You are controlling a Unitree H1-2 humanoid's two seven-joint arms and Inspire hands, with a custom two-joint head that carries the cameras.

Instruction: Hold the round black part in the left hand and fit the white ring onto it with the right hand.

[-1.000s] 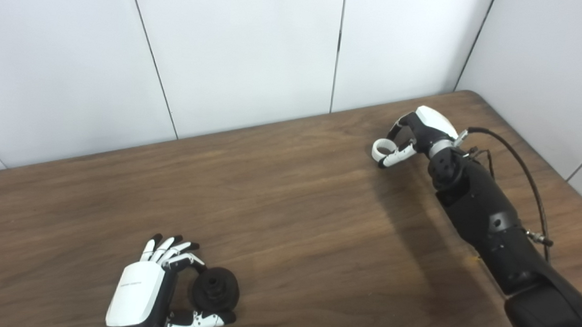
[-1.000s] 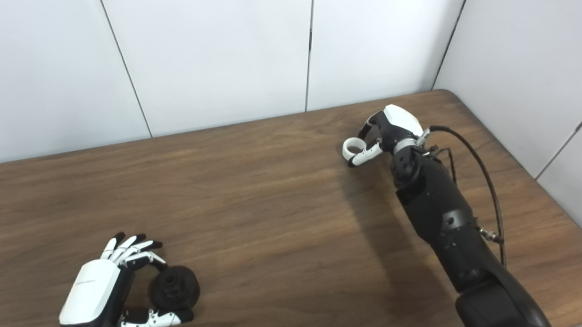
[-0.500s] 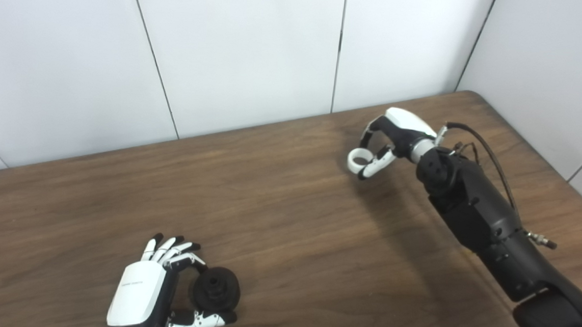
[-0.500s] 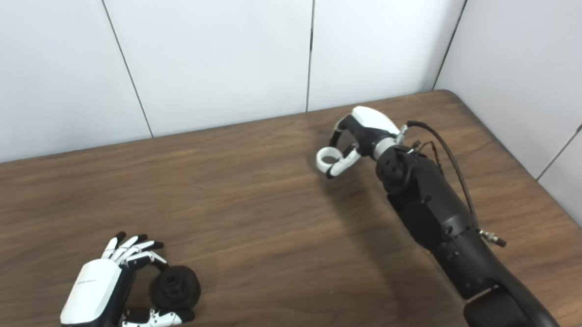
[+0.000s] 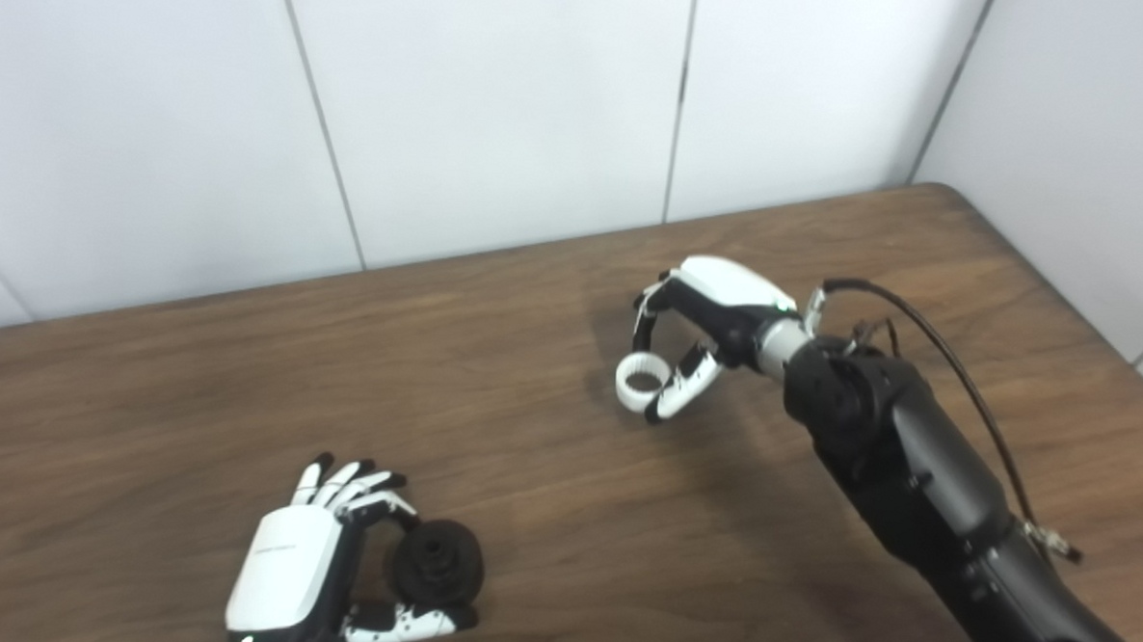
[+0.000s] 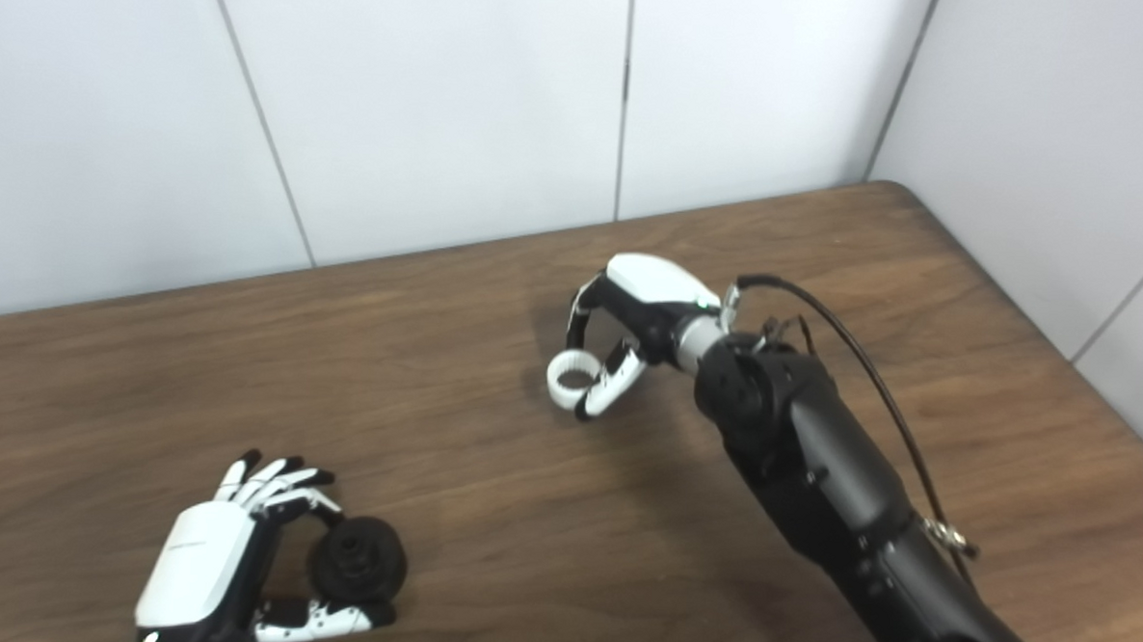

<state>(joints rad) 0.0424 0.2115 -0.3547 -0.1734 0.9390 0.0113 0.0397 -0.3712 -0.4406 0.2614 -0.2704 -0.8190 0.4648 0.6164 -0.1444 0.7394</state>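
Left hand: the left hand (image 5: 295, 579) sits low at the near left of the wooden table (image 5: 526, 473), white back toward the camera, fingers and thumb curled round the round black part (image 5: 435, 568). It is gripping that part.

Round black part: a dark, disc-like piece with a raised hub in the middle; it lies on the right side of the left hand, between the fingers above and the thumb below. The hub faces up and toward the camera. Whether it rests on the table or is held just clear of it cannot be told.

Gap between the hands: bare wood. The two hands are well apart.

White ring: the white ring (image 5: 643, 380) is a short ribbed band, pinched at its right edge; its hole faces roughly upward. It hangs above the table, with a shadow below it.

Right hand: the right hand (image 5: 696, 341) comes in from the right on a black forearm and is closed on the white ring, fingertips above and thumb below.

Deciding relation: the round black part lies down and to the left of the ring, nearer the camera. The ring is the piece with the way to go; the left hand already has its part.

Axis: the ring's hole and the hub both point roughly upward, so I judge that the ring needs mostly a carry, then a lowering over the hub.

Risk: the left fingers crowd the top rim of the part, leaving little room.
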